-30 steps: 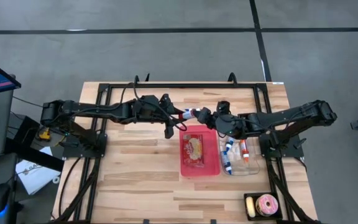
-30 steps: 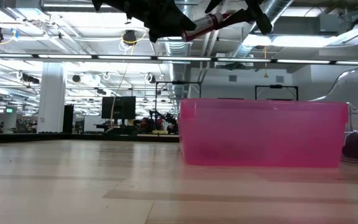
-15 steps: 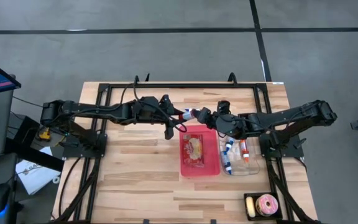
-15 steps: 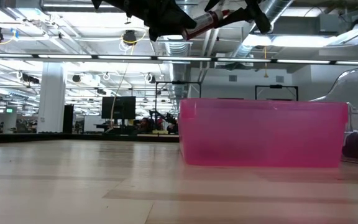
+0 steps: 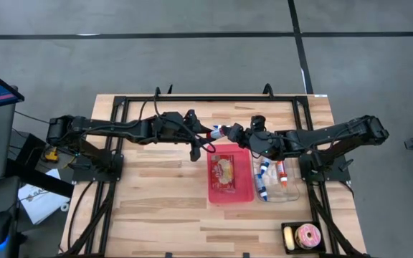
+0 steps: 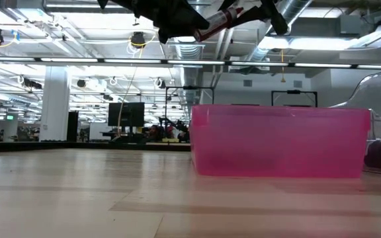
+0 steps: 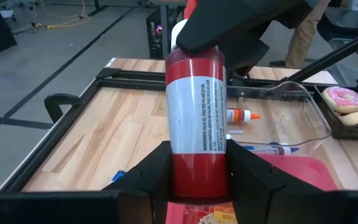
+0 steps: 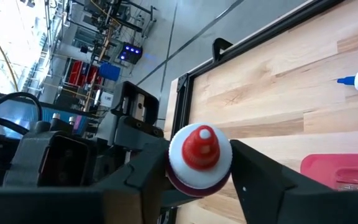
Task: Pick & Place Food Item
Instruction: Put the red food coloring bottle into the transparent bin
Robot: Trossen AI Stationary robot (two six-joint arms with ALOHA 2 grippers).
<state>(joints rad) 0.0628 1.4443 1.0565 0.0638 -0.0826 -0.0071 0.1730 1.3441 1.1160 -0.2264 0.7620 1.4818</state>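
Wooden table (image 5: 156, 193) carries a pink bin (image 5: 226, 174) near its middle and a clear tray (image 5: 278, 192) just beside it. High over the bin's far edge a red sauce bottle (image 7: 196, 112) hangs in the air between both arms. The left gripper (image 7: 197, 171) clamps its body on both sides; the right gripper (image 8: 197, 163) straddles the white-and-red cap end (image 8: 199, 151), fingers flanking it, though I cannot tell whether they press on it.

Risk, as I judge it: if one arm lets go before the other has a firm hold, the bottle drops and could miss the bin or bounce off its rim. Pulling while both hold could twist the cap or slip the smooth label. A doughnut (image 5: 308, 235) sits well apart, out of harm.
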